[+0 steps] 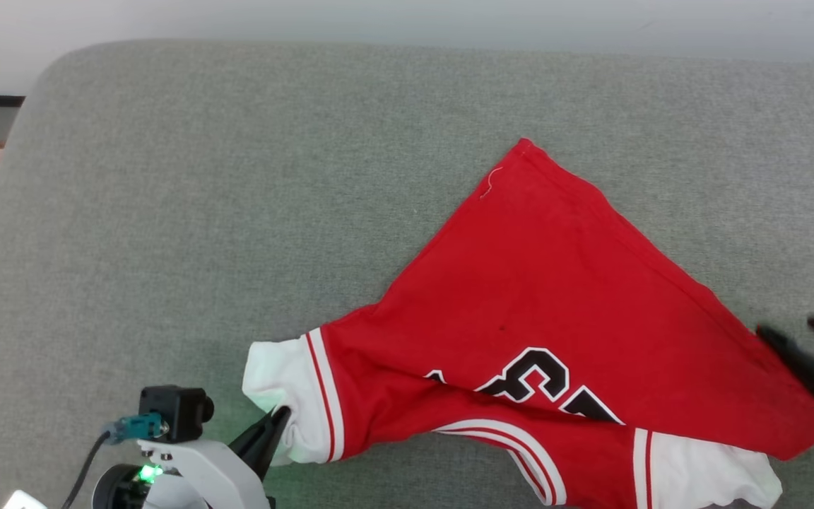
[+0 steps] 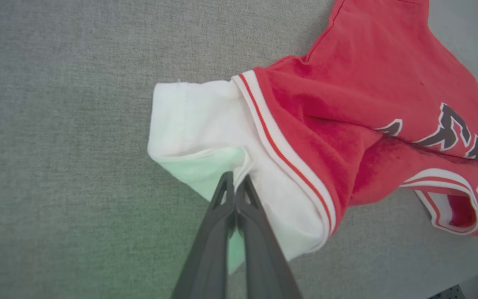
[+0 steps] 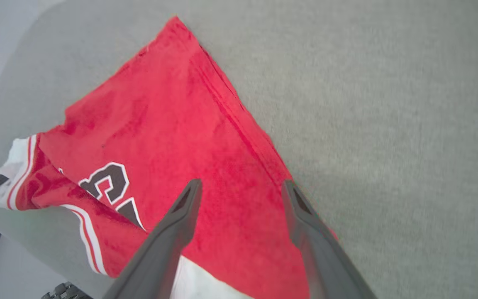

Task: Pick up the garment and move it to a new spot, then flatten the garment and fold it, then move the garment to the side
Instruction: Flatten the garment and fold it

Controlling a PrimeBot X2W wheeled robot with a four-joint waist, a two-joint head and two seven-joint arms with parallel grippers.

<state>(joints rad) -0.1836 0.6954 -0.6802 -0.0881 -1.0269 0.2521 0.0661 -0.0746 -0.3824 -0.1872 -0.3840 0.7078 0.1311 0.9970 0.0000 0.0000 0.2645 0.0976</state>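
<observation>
Grey woven surface (image 1: 237, 177): red white-sleeved jersey garment (image 1: 541, 283) spans lower frame between my left gripper (image 1: 281, 413), pinching its lower-left sleeve (image 1: 276, 375), and my spread-open right gripper (image 1: 788, 326) at right.

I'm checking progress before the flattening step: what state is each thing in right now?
garment: lying rumpled, near part folded over, not flat.
left gripper: shut on the garment's white sleeve.
right gripper: open, over the garment's red edge.

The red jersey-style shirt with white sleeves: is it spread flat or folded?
Partly folded, not flat: the red jersey shirt lies on the grey fabric surface, a fold of cloth covering part of its black number.
</observation>
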